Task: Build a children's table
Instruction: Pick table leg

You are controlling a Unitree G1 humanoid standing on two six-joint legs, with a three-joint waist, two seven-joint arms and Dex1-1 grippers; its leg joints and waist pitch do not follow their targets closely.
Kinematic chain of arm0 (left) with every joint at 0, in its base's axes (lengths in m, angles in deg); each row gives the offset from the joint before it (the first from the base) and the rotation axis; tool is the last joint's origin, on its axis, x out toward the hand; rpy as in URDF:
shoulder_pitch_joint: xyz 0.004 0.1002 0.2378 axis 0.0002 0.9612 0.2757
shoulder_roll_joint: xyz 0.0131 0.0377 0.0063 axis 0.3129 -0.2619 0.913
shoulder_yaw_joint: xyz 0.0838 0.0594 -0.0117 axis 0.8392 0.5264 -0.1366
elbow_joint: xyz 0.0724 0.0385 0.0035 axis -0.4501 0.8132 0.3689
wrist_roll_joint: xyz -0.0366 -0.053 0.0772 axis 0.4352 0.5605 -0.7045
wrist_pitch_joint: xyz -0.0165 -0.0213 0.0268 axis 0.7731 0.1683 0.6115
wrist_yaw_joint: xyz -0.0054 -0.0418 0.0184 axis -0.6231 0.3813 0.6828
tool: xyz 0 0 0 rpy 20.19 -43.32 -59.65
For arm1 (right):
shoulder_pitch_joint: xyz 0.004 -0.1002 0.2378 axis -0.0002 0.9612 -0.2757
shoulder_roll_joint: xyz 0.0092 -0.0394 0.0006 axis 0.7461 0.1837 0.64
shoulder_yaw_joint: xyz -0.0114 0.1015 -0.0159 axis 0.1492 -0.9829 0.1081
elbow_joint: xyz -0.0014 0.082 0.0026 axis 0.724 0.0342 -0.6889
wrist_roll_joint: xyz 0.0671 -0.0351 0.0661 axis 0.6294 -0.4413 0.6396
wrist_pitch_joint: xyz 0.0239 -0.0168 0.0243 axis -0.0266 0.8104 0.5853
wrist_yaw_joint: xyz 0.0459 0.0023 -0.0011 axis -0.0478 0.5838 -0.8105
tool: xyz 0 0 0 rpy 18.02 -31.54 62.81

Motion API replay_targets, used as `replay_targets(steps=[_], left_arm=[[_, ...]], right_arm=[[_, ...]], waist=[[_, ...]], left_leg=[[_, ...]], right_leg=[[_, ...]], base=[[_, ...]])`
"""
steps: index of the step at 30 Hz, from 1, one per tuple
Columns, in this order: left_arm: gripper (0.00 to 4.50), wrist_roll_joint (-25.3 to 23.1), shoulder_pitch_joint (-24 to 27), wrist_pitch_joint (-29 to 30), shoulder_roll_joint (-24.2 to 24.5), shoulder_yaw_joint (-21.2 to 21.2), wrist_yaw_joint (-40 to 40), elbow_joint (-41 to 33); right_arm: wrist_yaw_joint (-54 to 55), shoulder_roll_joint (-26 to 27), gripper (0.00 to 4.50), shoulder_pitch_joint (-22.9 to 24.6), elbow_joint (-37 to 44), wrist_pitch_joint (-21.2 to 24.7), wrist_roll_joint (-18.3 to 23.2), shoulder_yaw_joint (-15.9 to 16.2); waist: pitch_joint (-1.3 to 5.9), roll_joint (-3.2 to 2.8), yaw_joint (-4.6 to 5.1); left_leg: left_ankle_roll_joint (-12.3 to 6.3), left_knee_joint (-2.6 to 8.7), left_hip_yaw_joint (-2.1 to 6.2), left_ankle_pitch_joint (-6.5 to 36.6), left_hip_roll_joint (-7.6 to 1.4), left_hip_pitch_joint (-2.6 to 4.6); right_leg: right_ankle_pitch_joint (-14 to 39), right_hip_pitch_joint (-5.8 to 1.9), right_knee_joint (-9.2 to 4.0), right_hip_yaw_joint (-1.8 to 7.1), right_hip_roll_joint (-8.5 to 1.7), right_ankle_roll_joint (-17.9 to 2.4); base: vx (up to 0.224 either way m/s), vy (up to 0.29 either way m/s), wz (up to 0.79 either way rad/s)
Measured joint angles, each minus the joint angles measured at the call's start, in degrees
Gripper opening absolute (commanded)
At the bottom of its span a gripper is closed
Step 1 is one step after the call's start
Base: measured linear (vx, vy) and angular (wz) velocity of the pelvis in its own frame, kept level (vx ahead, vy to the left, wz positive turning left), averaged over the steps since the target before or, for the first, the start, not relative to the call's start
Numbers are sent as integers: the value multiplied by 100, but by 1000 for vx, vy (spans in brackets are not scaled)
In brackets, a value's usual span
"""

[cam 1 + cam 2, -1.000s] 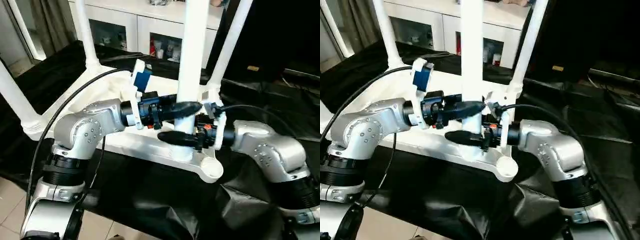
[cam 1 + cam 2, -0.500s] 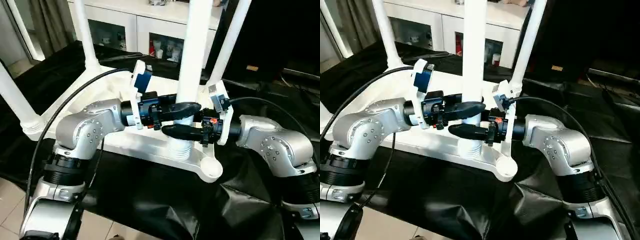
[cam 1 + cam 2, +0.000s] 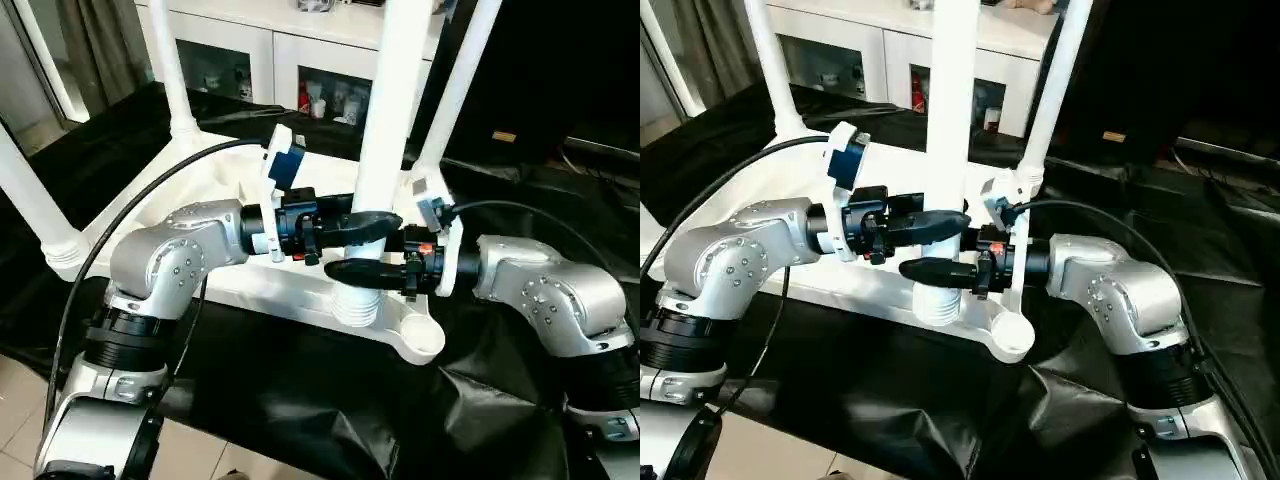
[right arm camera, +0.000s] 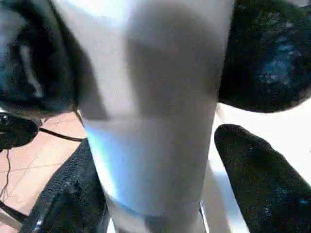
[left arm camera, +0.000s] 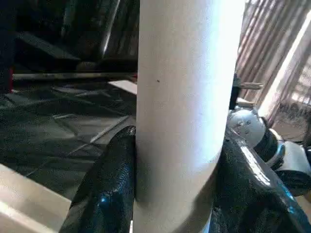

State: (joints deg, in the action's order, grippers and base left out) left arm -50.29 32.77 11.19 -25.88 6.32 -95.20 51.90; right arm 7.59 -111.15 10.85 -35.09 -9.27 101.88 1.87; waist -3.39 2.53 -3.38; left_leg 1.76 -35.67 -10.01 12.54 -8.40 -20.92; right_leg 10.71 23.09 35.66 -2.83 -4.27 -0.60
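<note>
Tabletop (image 3: 300, 290) of white ribbed plastic lies upside down on your black-draped counter (image 3: 300, 400). Your left pincer (image 3: 372, 226) clamps the long white cylindrical leg (image 3: 385, 150) over its near corner socket; your right pincer (image 3: 350, 272) stands loosely around it.

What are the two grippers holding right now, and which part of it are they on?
Both hold the near table leg low down, just above its threaded end. The left gripper is clamped on it; the right gripper sits around it just below.
</note>
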Motion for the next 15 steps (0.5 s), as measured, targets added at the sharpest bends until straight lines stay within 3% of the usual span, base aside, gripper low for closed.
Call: replay_targets(steps=[2,5,6,15], left_arm=[[197,-22,0,0,-8,4,-1,-1],[197,-33,0,0,-10,8,7,2],[197,-33,0,0,-10,8,7,1],[195,-39,0,11,-22,7,16,32]], right_arm=[[3,-9,276,12,0,0,-16,47],[-20,-11,265,59,1,0,-18,62],[-23,-11,238,59,1,0,-6,63],[-46,-11,196,68,16,-1,-1,81]], waist=[[0,0,-1],[0,0,-1],[0,0,-2],[0,0,-1]], left_leg=[[1,0,0,-1,0,1],[3,-1,0,-3,0,1],[3,0,0,-3,0,1],[4,-1,0,-3,0,1]], right_leg=[[0,0,2,0,0,0],[0,0,3,0,0,0],[0,0,3,0,0,0],[0,0,5,0,0,0]], base=[[0,0,0],[0,0,0],[0,0,0],[0,0,0]])
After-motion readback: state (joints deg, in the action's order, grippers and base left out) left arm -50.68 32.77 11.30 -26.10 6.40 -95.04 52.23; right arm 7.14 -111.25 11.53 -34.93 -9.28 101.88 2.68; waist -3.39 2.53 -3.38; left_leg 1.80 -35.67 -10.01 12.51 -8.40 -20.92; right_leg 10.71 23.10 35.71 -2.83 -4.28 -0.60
